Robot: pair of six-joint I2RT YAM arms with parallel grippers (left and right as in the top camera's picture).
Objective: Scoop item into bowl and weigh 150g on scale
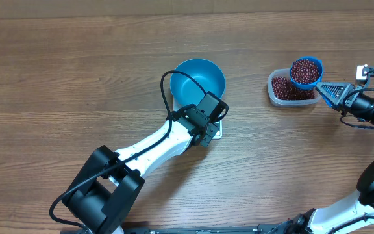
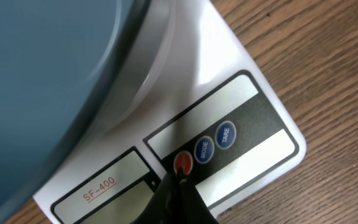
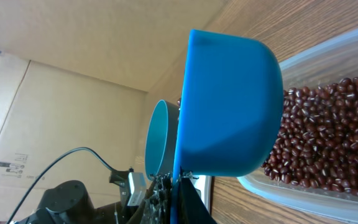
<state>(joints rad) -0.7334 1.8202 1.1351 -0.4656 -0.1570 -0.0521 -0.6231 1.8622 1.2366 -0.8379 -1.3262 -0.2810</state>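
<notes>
My left pincer (image 2: 180,179) has its fingers pressed together into one dark point, and that point sits on the red button (image 2: 183,163) of the scale (image 2: 241,106). The round MODE and TARE buttons are just beside it. My guess is that I am switching the scale on. The strip I take for the display is pale and blank, with no figure I can read.

The bowl (image 1: 198,79) stands on the scale near the middle of the table (image 1: 76,65), a little toward the far edge. Its inside shows only smooth blue, so I judge that nothing has been weighed yet.

My right pincer (image 1: 343,96) is clamped on the handle of the scoop (image 1: 306,71). The scoop hangs above the tub (image 1: 276,97), well over toward the table's right edge. It is heaped with beans (image 1: 281,86), and more lie in the tub below.

So the bowl is placed and one scoop is loaded. Carrying it across, tipping it in and adding up to the target weight all remain.

The bowl is a deep round vessel with a matte blue sheen. The scale is a glossy white square with rounded corners and a dark control strip. The scoop is hard bright blue plastic, cup-shaped. The tub is thin, clear and rounded. The beans are small, glossy, red-brown ovals, loose enough to roll off a heaped scoop. The table is brown wood grain.
</notes>
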